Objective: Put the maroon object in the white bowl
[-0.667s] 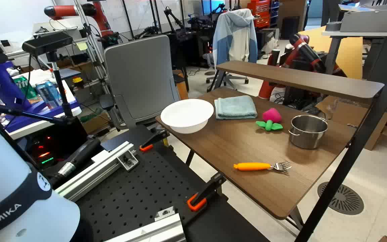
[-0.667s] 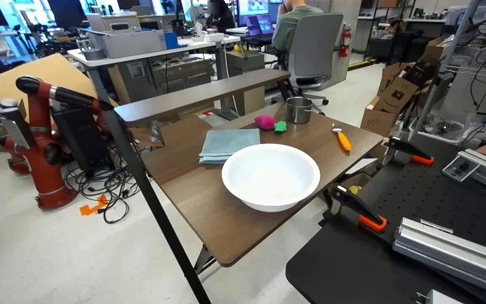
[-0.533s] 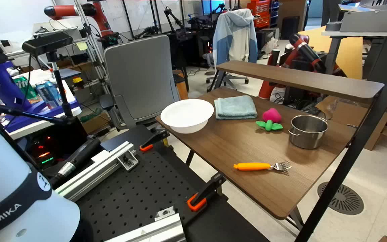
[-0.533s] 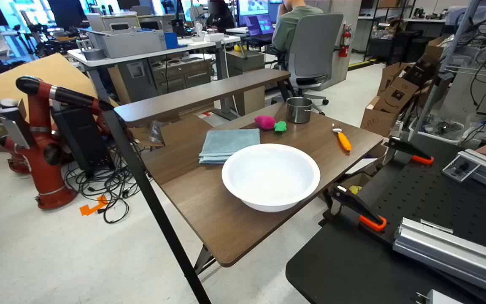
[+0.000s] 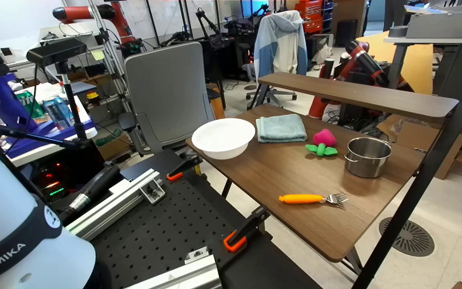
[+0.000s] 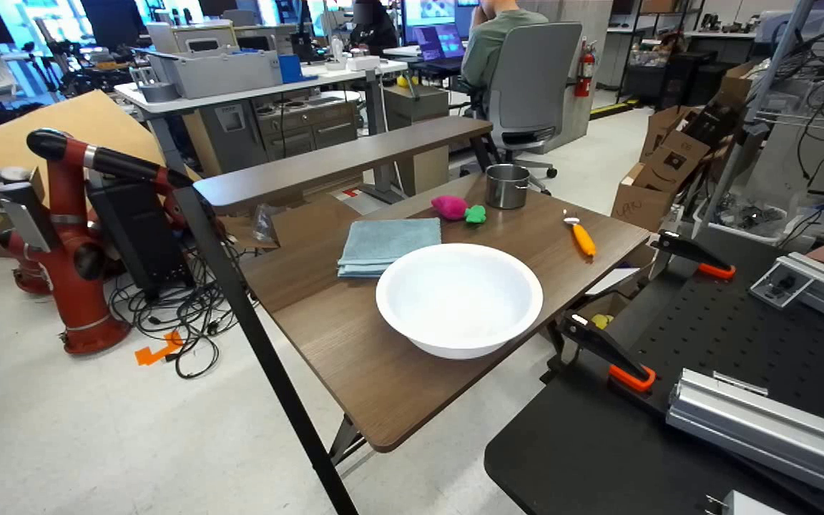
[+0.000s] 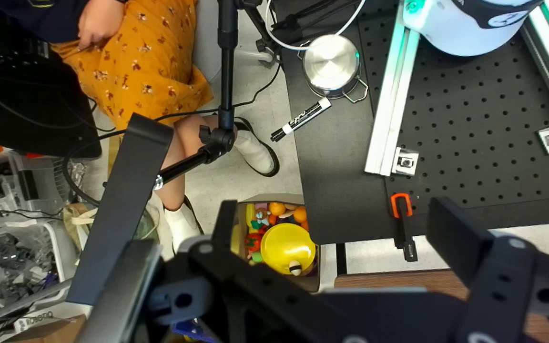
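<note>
Gripper (image 7: 333,214) dark and blurred across the lower part of the wrist view, with fingers (image 7: 460,240) spread wide and standing well apart. Past that gap, a black bench (image 7: 336,190) with rows of small holes, bearing metal rails (image 7: 391,109), the white robot arm (image 7: 460,38) at the top, a shiny pot (image 7: 330,66) and a marker (image 7: 300,119) just beside that pot, dark end out past the edge. Low down by the bench corner, a box (image 7: 274,197) of colorful pieces (image 7: 277,208), with a round yellow dish (image 7: 284,245) among them; off beside the bench, a person (image 7: 131,71) in orange flowered clothes. Along another bench edge, in an exterior view, two orange-tipped clamps (image 5: 251,222). Next, in both exterior views, a brown table (image 5: 283,168), with a white bowl (image 6: 458,297) upright near the edge at one end and an orange-handled fork (image 5: 303,198) near the same edge, well apart from the bowl. Farther in, a folded blue towel (image 5: 281,128) just beside the bowl, touching or not hard to tell. Between towel and upright steel pot (image 5: 365,166), the pink toy (image 5: 324,137) with green leaves (image 5: 321,150), lying on the table, outside the bowl and well apart from it. Over the back of the table, a raised brown shelf (image 5: 359,92). Farthest away, a draped blue and white jacket (image 5: 281,48), a red and black arm (image 6: 86,307), a seated person (image 6: 487,46) in a green shirt and a red fire extinguisher (image 6: 584,75).
</note>
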Action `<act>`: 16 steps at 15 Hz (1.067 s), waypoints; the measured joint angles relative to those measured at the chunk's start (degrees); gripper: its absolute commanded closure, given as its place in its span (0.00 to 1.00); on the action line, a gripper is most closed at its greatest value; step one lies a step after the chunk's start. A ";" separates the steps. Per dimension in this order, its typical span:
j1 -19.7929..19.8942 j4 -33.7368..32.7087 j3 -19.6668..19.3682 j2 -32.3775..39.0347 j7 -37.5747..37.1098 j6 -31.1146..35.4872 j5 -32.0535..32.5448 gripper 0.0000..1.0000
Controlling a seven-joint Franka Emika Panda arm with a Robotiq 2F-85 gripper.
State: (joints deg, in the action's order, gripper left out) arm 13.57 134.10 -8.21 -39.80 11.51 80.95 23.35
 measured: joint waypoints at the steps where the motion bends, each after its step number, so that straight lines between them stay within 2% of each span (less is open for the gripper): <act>1: 0.00 0.00 0.00 0.00 0.00 0.00 0.00 0.00; 6: -0.19 0.00 -0.12 0.00 -0.08 0.00 0.00 0.00; 10: -2.73 0.31 -0.33 1.59 -3.36 1.46 -0.57 0.00; 13: -5.12 -0.13 -0.26 6.32 -6.67 5.68 -2.45 0.00; 16: -5.88 -2.47 -0.23 13.59 -9.24 11.13 -5.71 0.00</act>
State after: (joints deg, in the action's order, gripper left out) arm 7.69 131.63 -8.44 -26.21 2.27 92.08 17.64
